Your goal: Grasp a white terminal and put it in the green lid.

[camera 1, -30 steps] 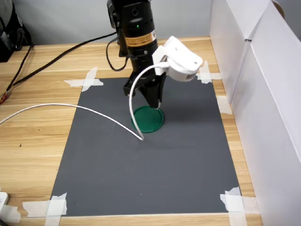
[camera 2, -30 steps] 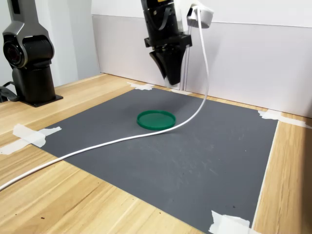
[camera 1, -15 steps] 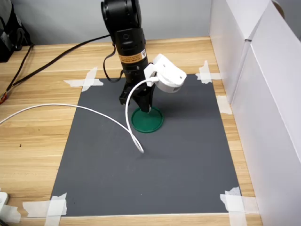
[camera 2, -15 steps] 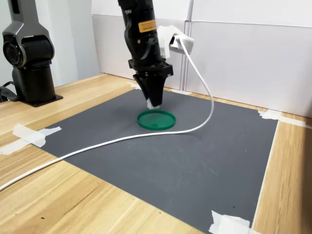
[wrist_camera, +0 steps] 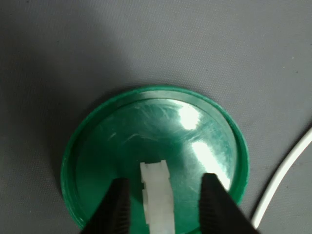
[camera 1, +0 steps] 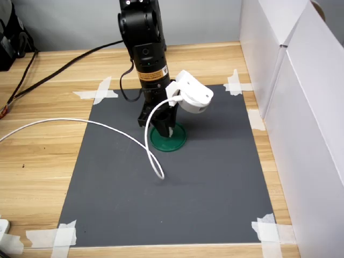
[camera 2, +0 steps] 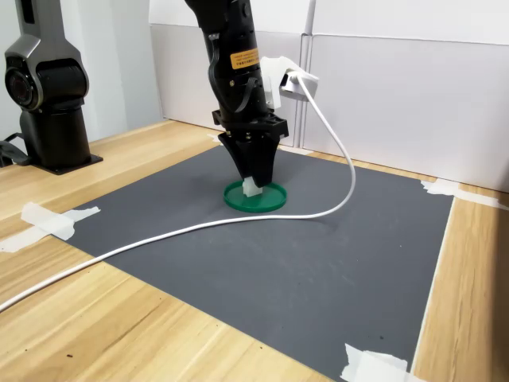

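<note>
The green lid [camera 1: 178, 141] [camera 2: 275, 199] lies on the dark grey mat, a little behind its middle in the first exterior view. My gripper [camera 1: 164, 130] [camera 2: 253, 180] points straight down with its tips just above the lid's floor. In the wrist view the white terminal [wrist_camera: 157, 195] rests inside the green lid [wrist_camera: 146, 126], between my two dark fingers [wrist_camera: 117, 204]. A gap shows on each side of it, so the gripper [wrist_camera: 163, 184] is open. The second exterior view shows the terminal [camera 2: 252, 189] as a small white block standing in the lid under the tips.
A white cable [camera 1: 80, 122] [camera 2: 159, 239] loops from the wrist camera across the mat [camera 1: 177, 188] and off the first exterior view's left. Tape strips [camera 1: 58, 235] hold the mat's corners. White boxes [camera 1: 301, 107] wall the first exterior view's right. A black arm base [camera 2: 49, 87] stands at the second exterior view's left.
The arm came down from well above the lid until its tips reached the lid's floor, carrying the white terminal. The fingers now stand apart from the terminal.
</note>
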Robot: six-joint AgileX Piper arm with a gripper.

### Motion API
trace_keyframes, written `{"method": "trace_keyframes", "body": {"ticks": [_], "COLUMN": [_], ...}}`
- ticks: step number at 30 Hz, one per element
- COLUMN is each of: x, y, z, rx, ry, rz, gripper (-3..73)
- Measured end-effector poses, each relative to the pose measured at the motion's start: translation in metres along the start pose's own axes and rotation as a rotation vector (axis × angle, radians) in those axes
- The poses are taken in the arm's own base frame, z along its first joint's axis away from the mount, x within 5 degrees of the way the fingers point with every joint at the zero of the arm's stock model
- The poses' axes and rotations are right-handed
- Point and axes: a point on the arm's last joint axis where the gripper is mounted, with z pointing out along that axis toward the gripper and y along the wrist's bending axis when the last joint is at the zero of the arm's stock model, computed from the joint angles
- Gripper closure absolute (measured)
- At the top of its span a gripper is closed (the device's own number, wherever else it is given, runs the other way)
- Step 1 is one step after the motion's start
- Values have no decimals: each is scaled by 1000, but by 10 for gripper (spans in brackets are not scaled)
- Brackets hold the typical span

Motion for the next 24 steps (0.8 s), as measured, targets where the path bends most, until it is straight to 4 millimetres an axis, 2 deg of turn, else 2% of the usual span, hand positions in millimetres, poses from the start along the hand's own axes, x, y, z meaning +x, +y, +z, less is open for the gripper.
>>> {"method": "trace_keyframes", "body": {"ticks": [5, 9, 16, 21, 24], "x": [-2, -8, -13, -8, -1], "y": [0, -3, 0, 20, 36], "z": [-2, -23, -78, -133, -164], "rx": [8, 86, 240, 319, 405], "ry": [-25, -113, -242, -357, -458], "rz": [23, 62, 61, 65, 84], "gripper": [224, 217, 213, 230, 286]}}
